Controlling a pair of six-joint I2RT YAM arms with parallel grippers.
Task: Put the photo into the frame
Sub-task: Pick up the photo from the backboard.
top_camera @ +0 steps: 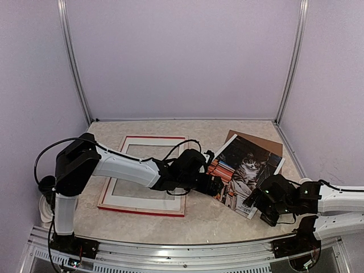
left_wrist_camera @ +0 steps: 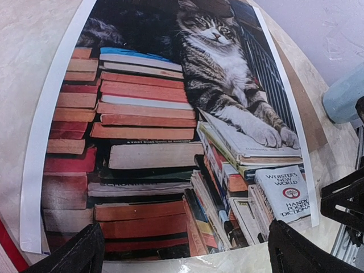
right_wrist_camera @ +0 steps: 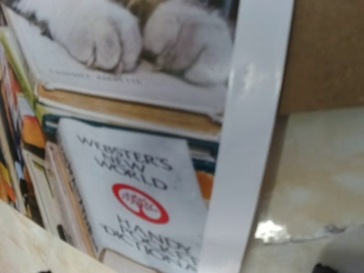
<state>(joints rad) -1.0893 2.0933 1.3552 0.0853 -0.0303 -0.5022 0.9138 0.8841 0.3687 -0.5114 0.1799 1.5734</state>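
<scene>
The photo (top_camera: 247, 166), a grey tabby cat on stacked books with a white border, lies flat at the right of the table, partly on a brown backing board (top_camera: 267, 144). The frame (top_camera: 142, 209), red-edged with a pale face up, lies flat to the photo's left. My left gripper (top_camera: 215, 185) hovers low over the photo's left end, open. In the left wrist view its black fingers (left_wrist_camera: 79, 253) straddle the photo (left_wrist_camera: 170, 131), whose near edge lies between them. My right gripper (top_camera: 254, 200) is open at the photo's near right corner (right_wrist_camera: 244, 170), with nothing between its fingers.
The brown backing board (right_wrist_camera: 324, 51) juts out past the photo's far side. A white object (top_camera: 45, 211) stands by the left arm's base. Lilac walls close off the back and both sides. A metal rail (top_camera: 182, 245) runs along the near edge.
</scene>
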